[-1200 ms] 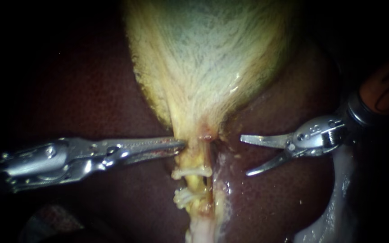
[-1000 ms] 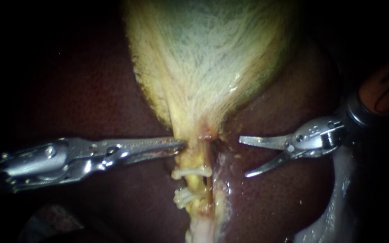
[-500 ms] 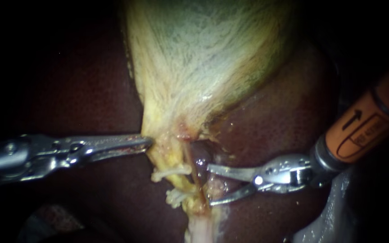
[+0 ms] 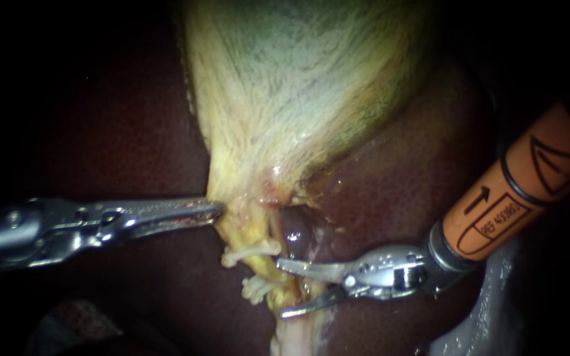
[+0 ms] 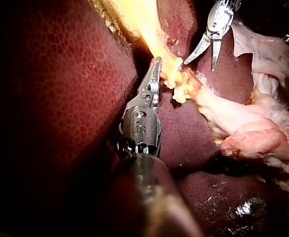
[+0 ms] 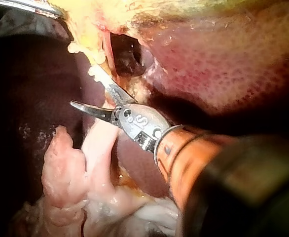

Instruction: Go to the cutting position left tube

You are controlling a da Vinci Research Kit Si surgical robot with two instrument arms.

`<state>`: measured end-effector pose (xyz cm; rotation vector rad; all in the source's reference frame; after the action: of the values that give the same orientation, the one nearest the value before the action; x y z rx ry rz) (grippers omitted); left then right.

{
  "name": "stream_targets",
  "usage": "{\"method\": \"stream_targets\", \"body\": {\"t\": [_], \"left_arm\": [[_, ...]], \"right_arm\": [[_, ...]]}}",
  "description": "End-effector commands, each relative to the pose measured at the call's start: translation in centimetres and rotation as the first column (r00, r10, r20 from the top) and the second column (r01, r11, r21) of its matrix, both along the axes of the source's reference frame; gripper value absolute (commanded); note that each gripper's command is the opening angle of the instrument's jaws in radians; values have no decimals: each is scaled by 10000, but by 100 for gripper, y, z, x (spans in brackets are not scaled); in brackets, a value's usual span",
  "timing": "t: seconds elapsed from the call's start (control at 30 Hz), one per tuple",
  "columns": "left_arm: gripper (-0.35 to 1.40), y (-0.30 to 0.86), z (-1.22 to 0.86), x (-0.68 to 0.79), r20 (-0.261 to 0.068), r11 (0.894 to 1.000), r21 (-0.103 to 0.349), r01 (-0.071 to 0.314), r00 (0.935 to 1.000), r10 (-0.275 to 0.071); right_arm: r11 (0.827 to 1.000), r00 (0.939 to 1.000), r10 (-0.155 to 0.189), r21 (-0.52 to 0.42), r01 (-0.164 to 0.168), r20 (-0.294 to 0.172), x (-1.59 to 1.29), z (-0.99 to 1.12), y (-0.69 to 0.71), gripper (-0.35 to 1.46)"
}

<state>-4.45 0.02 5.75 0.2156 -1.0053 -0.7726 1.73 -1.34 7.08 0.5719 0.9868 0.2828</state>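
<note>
Left tube (image 4: 264, 270): yellow, on the left side of the stalk that runs down from the narrow end of the gallbladder (image 4: 298, 86).

Clips, two, white: both across this tube. Upper clip (image 4: 252, 252) a little below the gallbladder's narrow end, lower clip (image 4: 258, 287) further down. A short bare stretch of tube shows between them.

Red tube (image 4: 276, 231): thinner, runs down from the same narrow end, just beside the yellow one on its right.

Left instrument (image 4: 218, 209): shaft level, coming in at the height of the gallbladder's narrow end. Jaws narrow, closed on the yellow edge of the gallbladder there, above the upper clip.

Right instrument (image 4: 280, 289): two thin curved blades, spread wide, holding nothing, below the gallbladder's narrow end. Upper blade tip lies at the stalk just under the upper clip. Lower blade tip lies past the lower clip. The stalk passes between the blades; whether either blade touches it cannot be told from the endoscope. In the left wrist view one blade tip sits against the yellow lump at the clips. An orange sleeve (image 4: 516, 198) covers the shaft behind the metal joint.

Liver (image 4: 120, 132): dark red, glossy, on both sides of the gallbladder and under the stalk.

Pale flap of tissue (image 4: 489, 310): well to the lower right of the gallbladder, beyond the right instrument's joint.
</note>
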Motion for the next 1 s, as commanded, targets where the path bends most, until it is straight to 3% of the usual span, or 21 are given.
{"method": "stream_targets", "body": {"t": [0.03,0.33,0.8,1.0], "left_arm": [[-33,-1,-1,1,-7,10000,-15,-4,10000,4],[-33,-5,-5,6,-25,10000,-27,11,10000,-11],[-33,-11,-15,-1,62,10000,-1,-37,10000,37],[-33,-18,-19,-10,136,10000,-11,-87,9999,87]], "right_arm": [[10000,10000,-6,-25,6,65,0,2,1,141],[9999,9988,-131,-101,136,477,4,16,4,138],[9998,9985,-159,-100,164,528,28,32,2,138],[9989,9981,-456,-41,458,415,42,43,0,138]]}}
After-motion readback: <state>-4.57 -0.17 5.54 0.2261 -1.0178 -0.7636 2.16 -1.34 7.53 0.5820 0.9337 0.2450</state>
